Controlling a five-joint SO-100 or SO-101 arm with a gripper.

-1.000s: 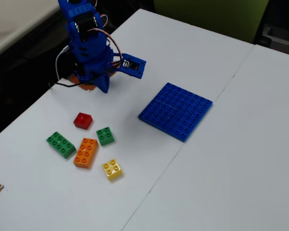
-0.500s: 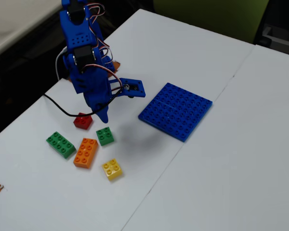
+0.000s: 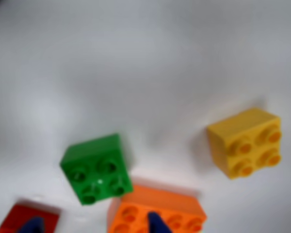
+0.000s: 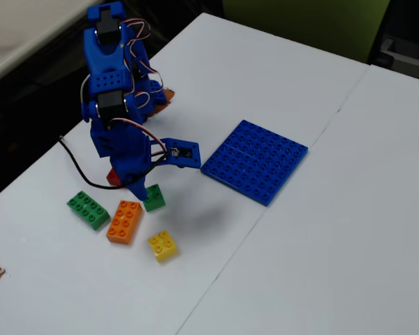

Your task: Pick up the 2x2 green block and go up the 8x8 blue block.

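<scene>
Blue arm (image 4: 119, 132) lowered, over 2x2 green block (image 4: 153, 199)

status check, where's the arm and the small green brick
End effector low over the bricks, empty, jaw state unclear. Small green brick on the table, not gripped. Orange brick touching it, red brick close by.

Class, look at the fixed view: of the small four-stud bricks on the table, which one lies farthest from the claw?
The yellow brick. It lies apart, nearest the camera, while the 2x2 green block and red brick sit right at the claw.
</scene>
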